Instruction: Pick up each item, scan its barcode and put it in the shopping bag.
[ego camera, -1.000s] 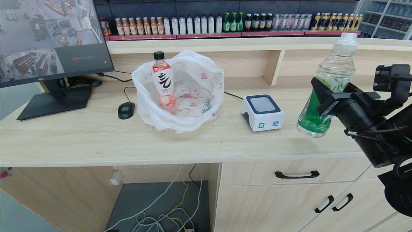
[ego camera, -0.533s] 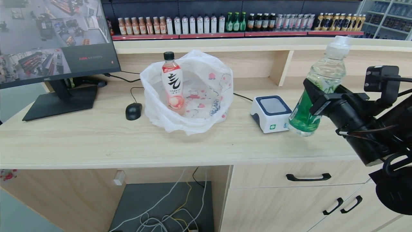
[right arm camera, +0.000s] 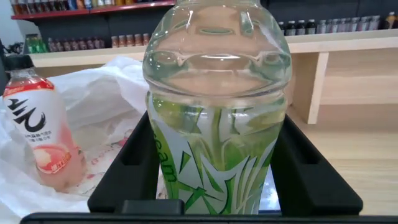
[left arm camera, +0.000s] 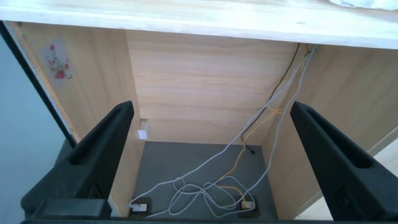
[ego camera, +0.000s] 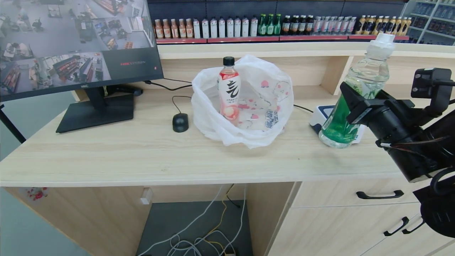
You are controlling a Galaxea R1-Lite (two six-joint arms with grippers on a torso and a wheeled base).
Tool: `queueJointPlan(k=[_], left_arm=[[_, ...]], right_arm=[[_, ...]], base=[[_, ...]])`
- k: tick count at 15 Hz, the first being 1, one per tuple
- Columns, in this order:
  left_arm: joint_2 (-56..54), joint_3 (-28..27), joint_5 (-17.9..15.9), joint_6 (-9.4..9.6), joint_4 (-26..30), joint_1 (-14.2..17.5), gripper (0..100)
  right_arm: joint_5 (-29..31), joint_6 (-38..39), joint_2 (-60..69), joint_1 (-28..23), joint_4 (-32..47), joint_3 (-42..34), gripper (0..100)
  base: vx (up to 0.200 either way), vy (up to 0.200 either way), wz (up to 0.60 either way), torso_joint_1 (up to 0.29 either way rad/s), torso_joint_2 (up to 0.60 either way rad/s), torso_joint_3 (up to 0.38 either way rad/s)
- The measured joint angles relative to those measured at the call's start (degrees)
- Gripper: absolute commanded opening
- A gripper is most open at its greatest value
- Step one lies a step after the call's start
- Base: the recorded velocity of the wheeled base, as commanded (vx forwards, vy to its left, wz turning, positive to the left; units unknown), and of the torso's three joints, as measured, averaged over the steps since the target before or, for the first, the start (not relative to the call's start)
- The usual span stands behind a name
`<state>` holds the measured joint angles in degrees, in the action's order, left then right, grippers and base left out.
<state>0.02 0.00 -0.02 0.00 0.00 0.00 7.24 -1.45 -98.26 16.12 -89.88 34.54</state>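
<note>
"Head view first. What did our right gripper (ego camera: 350, 104) have?" one of us asked.
"Its jaws were shut tight on the green bottle (ego camera: 368, 71). The bottle was tilted, with its cap at 1 o'clock. It was at 3 o'clock from the shopping bag (ego camera: 209, 113), and it hid part of the scanner (ego camera: 321, 113)."
"Did it touch the counter (ego camera: 142, 156)?"
"We could not tell."
"What was in the bag?"
"A pink bottle (ego camera: 229, 92), standing up."
"And at 9 o'clock from the bag?"
"A black mouse (ego camera: 180, 122) was just beside it. A monitor (ego camera: 71, 42) was farther off, at 10 o'clock."
"And our left gripper (left arm camera: 211, 162)?"
"Its jaws were wide apart, with nothing in them. It was a little higher than the counter top and faced white cables (left arm camera: 205, 193) on the floor."
</note>
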Motion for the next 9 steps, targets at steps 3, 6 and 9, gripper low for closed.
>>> queueJointPlan(k=[3, 6, 9], left_arm=[[0.0, 0.0, 0.0, 0.00, 0.0, 0.0, 100], [0.0, 0.0, 0.0, 0.16, 0.0, 0.0, 100], [0.0, 0.0, 0.0, 0.18, 0.0, 0.0, 100]], right_arm=[[0.0, 0.0, 0.9, 0.0, -0.1, -0.4, 0], [-0.4, -0.1, 2.2, 0.2, 0.0, -0.8, 0], [-0.2, -0.2, 2.8, -0.1, -0.1, 0.3, 0]], base=[[0.000, 0.133, 0.00, 0.000, 0.00, 0.003], [0.000, 0.000, 0.00, 0.000, 0.00, 0.000], [0.000, 0.000, 0.00, 0.000, 0.00, 0.000]])
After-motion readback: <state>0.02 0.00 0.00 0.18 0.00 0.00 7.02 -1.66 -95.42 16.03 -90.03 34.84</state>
